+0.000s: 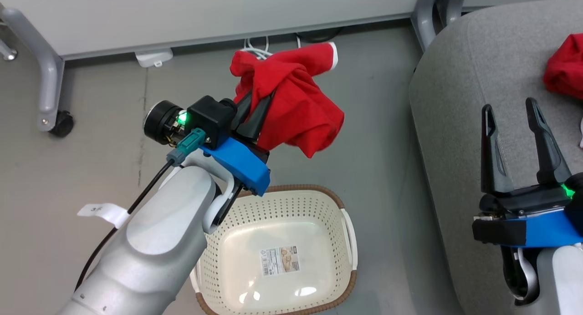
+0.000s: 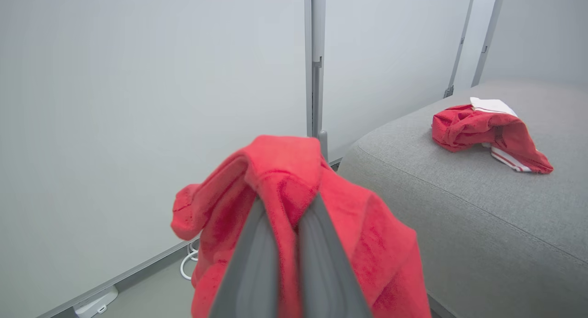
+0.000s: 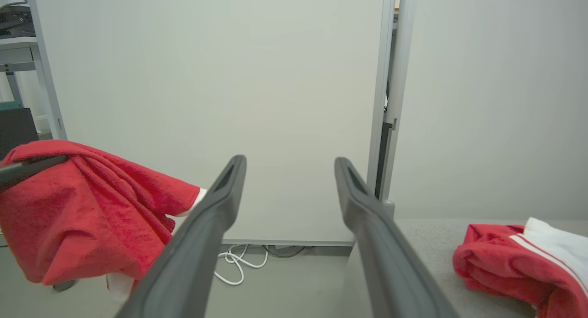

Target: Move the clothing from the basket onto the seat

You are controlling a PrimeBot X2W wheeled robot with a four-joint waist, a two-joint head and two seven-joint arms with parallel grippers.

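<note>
Oval cream perforated plastic basket [image 1: 319, 208]: found empty, on floor [image 1: 109, 83]. Bright red soft garment [image 1: 298, 108], white-trimmed: judged light and limp; clamped at a bunched fold by the left gripper [image 1: 258, 111], above the basket. Empty right gripper [image 1: 509, 105]: jaws held apart. Grey upholstered seat [image 1: 460, 96]: red striped garment [image 1: 565, 67] laid there.

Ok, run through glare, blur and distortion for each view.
Head view: sharp, with bright glare patches inside the basket. Left wrist view: the left gripper and the held garment look soft, the seat sharper. Right wrist view: flat even light, no hard shadows; the wide lens makes the right gripper loom large.
</note>
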